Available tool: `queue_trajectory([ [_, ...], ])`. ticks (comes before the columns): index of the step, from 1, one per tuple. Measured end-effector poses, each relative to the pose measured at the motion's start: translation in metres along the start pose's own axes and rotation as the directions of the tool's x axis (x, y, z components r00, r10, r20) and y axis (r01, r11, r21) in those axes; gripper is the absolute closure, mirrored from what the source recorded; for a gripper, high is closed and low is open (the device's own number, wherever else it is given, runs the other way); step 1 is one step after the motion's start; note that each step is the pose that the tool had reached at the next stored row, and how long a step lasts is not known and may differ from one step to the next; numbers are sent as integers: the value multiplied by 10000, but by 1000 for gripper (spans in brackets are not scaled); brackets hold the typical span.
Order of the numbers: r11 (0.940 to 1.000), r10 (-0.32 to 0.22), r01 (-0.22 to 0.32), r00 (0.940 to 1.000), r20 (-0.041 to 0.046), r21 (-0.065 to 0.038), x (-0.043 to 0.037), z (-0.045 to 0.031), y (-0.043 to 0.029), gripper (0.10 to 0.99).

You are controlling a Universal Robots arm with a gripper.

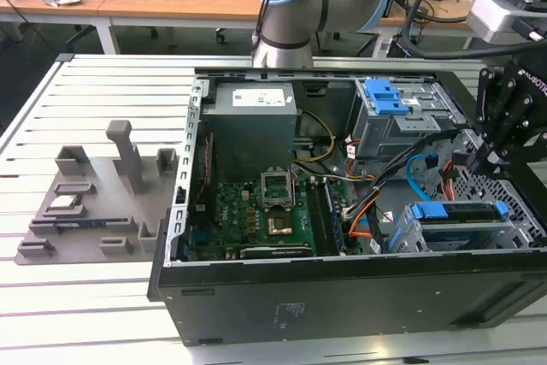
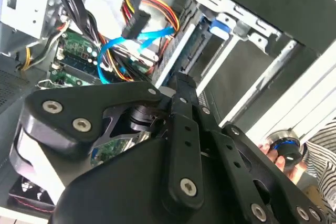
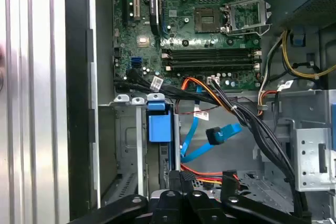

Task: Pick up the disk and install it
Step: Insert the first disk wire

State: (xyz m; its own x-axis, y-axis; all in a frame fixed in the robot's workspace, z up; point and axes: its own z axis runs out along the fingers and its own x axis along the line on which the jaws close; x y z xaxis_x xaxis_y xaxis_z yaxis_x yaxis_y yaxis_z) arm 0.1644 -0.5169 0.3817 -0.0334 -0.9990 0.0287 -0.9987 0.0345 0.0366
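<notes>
The disk (image 1: pixel 453 213) sits edge-up in the drive cage at the front corner of the open computer case, on the exterior view's right. Its blue bracket shows along the top. In the first wrist view the blue bracket of the disk (image 3: pixel 159 126) stands in the cage slot beside loose blue and orange cables. My black gripper (image 1: pixel 481 160) hangs just above and to the right of that cage. Its fingers (image 3: pixel 173 182) look pressed together with nothing between them, and the gripper (image 3: pixel 179 178) points down at the cage. The gripper (image 2: pixel 181 83) also fills the second wrist view.
The grey power supply (image 1: pixel 252 126), motherboard (image 1: pixel 265 211) and cable bundles (image 3: pixel 236 116) fill the case. A second cage with a blue latch (image 1: pixel 389 96) stands behind. A grey fixture (image 1: pixel 94 203) lies to the exterior view's left. A person's hand (image 2: pixel 275 156) is beside the case.
</notes>
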Motion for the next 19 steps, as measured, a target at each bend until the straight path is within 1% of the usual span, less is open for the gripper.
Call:
queue_trajectory([
  [3,10000,0,0,10000,-4,0,-64,33,-10,980],
  [12,10000,-1,1,10000,-5,0,-295,56,-27,980],
  [13,10000,0,0,10000,-10,0,-326,65,-66,980],
  [14,10000,0,0,10000,-11,0,-362,78,-85,980],
  [15,10000,0,0,10000,-12,0,-416,104,-90,980],
  [16,10000,1,-1,10000,-36,1,-484,143,-100,980],
  [17,10000,3,-3,10000,-78,2,-488,146,-113,980],
  [19,10000,3,-3,10000,-88,3,-489,148,-132,980],
])
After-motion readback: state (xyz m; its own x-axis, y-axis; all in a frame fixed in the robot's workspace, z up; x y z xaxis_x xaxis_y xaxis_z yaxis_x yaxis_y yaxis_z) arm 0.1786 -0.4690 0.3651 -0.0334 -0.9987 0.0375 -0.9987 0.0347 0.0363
